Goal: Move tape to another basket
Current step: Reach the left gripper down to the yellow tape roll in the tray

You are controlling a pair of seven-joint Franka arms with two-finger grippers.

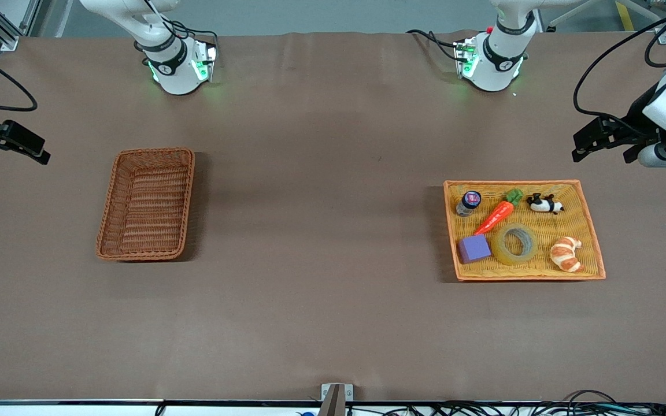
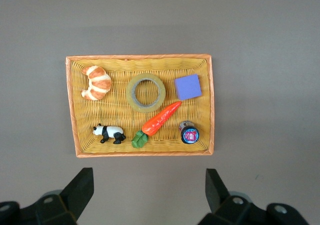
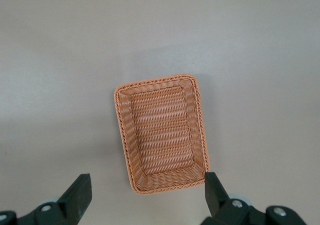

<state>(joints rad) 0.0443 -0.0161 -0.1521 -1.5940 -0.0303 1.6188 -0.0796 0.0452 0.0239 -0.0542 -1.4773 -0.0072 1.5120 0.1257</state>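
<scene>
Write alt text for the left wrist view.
A ring-shaped roll of yellowish tape lies in a light yellow-orange wicker tray among a croissant, purple block, carrot, panda and small jar; the left pincer hangs open above.

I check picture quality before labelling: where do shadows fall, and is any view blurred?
Front view: the basket and the tray cast soft shadows on the cloth; green glow at both bases. Left wrist view: even light, tape sharp, left pincer open. Right wrist view: paler, right pincer open.

The right gripper [image 1: 44, 156] is partly cut off at the front view's left edge. The label on the small bottle [image 1: 469, 202] cannot be read.
</scene>
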